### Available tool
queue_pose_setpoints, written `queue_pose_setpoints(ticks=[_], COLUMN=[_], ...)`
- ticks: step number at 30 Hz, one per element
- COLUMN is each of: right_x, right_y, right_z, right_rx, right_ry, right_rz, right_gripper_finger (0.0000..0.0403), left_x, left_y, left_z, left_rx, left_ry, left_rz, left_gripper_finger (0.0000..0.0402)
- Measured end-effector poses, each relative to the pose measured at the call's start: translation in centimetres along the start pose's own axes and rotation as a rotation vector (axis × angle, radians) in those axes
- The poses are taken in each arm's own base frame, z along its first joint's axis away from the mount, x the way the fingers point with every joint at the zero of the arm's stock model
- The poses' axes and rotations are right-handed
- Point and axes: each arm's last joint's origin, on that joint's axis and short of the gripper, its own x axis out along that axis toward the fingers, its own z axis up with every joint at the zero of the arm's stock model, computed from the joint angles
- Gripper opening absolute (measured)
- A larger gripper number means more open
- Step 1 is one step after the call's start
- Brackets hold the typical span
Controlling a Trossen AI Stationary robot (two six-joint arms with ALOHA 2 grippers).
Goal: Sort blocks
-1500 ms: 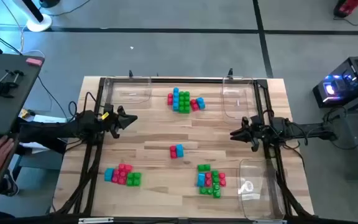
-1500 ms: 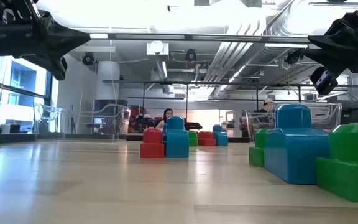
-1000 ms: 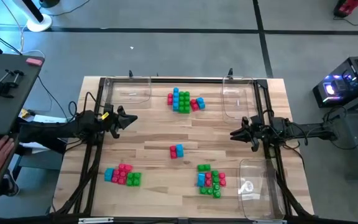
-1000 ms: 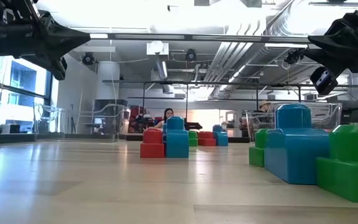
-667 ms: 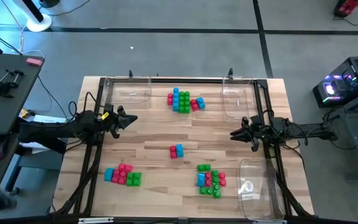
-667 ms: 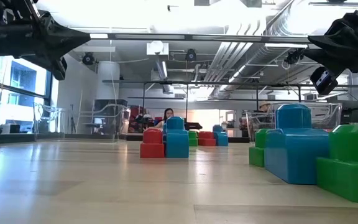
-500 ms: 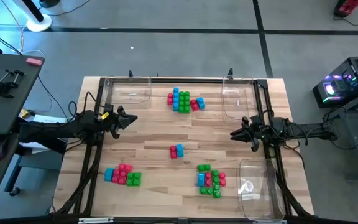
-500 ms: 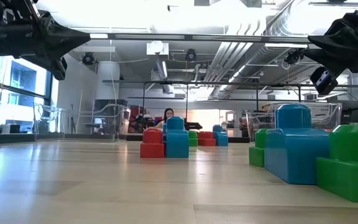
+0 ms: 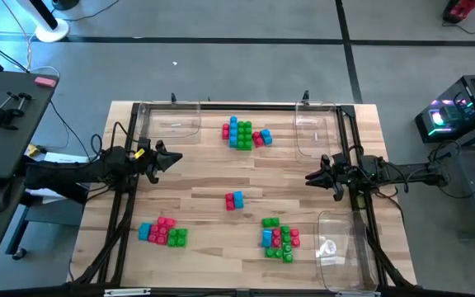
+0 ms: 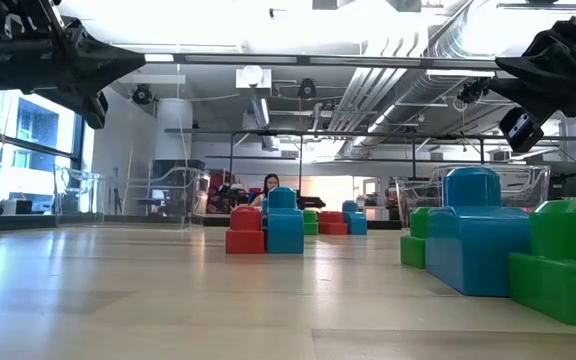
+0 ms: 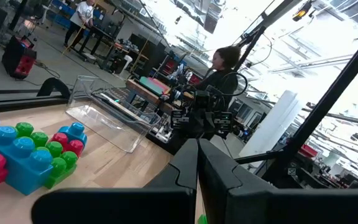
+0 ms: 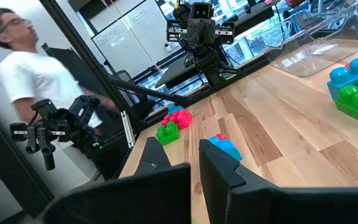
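The blocks lie on the wooden table in separate groups: a red, blue and green cluster at the far middle [image 9: 242, 133], a red-and-blue pair at the centre [image 9: 234, 200], a cluster near left [image 9: 162, 233] and one near right [image 9: 279, 237]. My left gripper [image 9: 176, 158] hovers shut by the table's left side, pointing level toward the right, with its fingertips [image 11: 197, 163] together. My right gripper [image 9: 310, 176] hovers shut by the right side, pointing left. Both are above the table and well away from every block.
Clear plastic trays rest at the far left [image 9: 174, 124], far right [image 9: 316, 132] and near right [image 9: 342, 247]. Black frame rails run along the table's left and right sides. A person [image 12: 36, 68] stands beyond the table's left side. Bare wood lies between the block groups.
A person's hand that showed at the left of the high view has gone out of sight. Both arms and all the blocks have kept still.
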Motion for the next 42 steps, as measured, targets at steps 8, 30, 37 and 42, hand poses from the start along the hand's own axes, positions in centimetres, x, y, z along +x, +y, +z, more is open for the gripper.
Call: queue_pose_setpoints(ticks=[8, 30, 37, 42], right_x=[0.0, 0.0, 0.0, 0.0], right_y=[0.0, 0.0, 0.0, 0.0], right_z=[0.0, 0.0, 0.0, 0.0], right_rx=[-0.001, -0.001, 0.0, 0.0], right_ry=[-0.001, 0.0, 0.0, 0.0], right_rz=[0.0, 0.0, 0.0, 0.0], right_gripper_finger=[0.0, 0.0, 0.0, 0.0], left_x=[0.0, 0.0, 0.0, -0.1], left_y=[0.0, 0.0, 0.0, -0.2], left_z=[0.0, 0.0, 0.0, 1.1], left_rx=[0.0, 0.0, -0.001, -0.018], left_ry=[0.0, 0.0, -0.005, -0.158], left_rz=[0.0, 0.0, 0.001, 0.063], left_gripper_finger=[0.0, 0.0, 0.0, 0.0])
